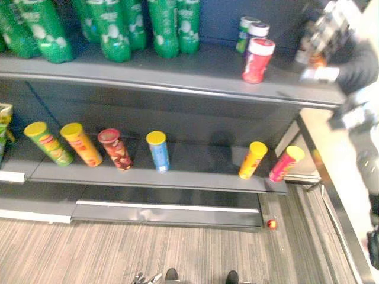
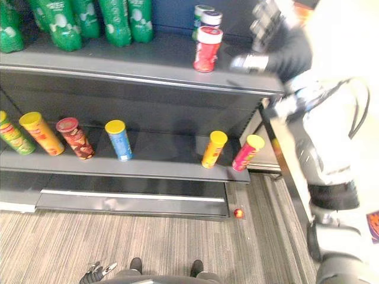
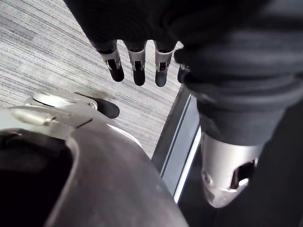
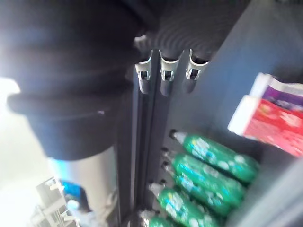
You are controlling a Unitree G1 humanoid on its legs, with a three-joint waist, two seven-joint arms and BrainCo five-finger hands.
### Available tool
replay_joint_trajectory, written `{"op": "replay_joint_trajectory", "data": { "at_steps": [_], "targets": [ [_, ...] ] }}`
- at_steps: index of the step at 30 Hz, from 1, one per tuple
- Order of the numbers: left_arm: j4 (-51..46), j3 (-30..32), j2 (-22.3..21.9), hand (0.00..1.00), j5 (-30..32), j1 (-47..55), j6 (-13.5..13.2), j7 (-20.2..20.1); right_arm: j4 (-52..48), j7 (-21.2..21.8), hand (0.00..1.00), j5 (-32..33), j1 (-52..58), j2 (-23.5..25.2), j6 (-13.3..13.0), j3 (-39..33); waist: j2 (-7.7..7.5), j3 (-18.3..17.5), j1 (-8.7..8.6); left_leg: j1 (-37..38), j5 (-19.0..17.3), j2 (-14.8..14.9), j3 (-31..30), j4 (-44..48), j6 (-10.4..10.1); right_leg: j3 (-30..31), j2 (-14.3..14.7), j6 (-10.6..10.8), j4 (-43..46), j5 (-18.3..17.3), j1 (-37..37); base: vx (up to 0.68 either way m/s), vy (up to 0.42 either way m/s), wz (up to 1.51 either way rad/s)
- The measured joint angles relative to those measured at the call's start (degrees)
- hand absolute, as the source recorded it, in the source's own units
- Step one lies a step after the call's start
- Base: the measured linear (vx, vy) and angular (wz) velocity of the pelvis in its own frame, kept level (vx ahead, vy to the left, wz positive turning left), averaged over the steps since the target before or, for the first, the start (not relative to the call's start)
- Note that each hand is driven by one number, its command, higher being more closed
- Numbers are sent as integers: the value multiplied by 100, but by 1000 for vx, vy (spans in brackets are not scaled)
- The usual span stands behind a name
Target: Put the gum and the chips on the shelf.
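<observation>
While the right hand (image 1: 323, 36) hovers at the upper right of the frame, over the right end of the upper shelf (image 1: 177, 71), its fingers (image 4: 165, 80) are straight and slightly spread, holding nothing. The red gum tub (image 1: 257, 60) stands near it, close to the shelf's front edge, with two more tubs (image 1: 251, 28) behind. Chip cans (image 1: 253, 160) line the lower shelf (image 1: 201, 167). The left hand (image 3: 137, 64) hangs relaxed and empty at the bottom. A careless sideways sweep by the right hand could knock the red tub over the edge.
</observation>
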Motion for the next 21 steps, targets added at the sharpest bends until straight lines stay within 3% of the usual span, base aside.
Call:
{"op": "replay_joint_trajectory", "data": {
  "at_steps": [3,6,9,12,17,21],
  "targets": [
    [127,9,-7,0,-19,-14,-136,-1,-241,354,0,-25,862,382,-5,-16,10,-27,-83,73,-45,24,113,0,-6,106,29,4,15,-3,-5,-17,-7,-20],
    [148,17,-11,0,-70,-2,-215,6,-349,538,0,-55,1335,689,-182,-39,0,-49,-159,70,-65,22,104,0,15,117,25,28,38,-25,-23,0,0,0],
    [151,25,-12,0,-66,21,-234,18,-470,666,0,-84,1921,1093,-396,-122,-28,-137,-152,60,-72,18,91,0,14,111,19,17,39,-34,-25,0,0,0],
    [153,19,-4,0,-65,32,-235,57,-496,863,0,-258,2632,1439,-410,202,-42,-151,-163,60,-74,5,91,1,10,112,4,0,45,-34,-28,0,0,0],
    [167,-97,-5,0,-65,36,-236,174,487,1018,0,-856,3404,1881,-372,1062,53,-180,-174,62,-117,-52,94,2,-42,103,-23,3,46,-46,-24,0,0,0],
    [166,-269,-12,0,-68,31,-233,184,1336,907,0,-1188,3599,2008,-374,1251,200,-220,-168,62,-134,-72,81,2,-26,81,-51,11,45,-63,-11,10,6,2]
  ]
}}
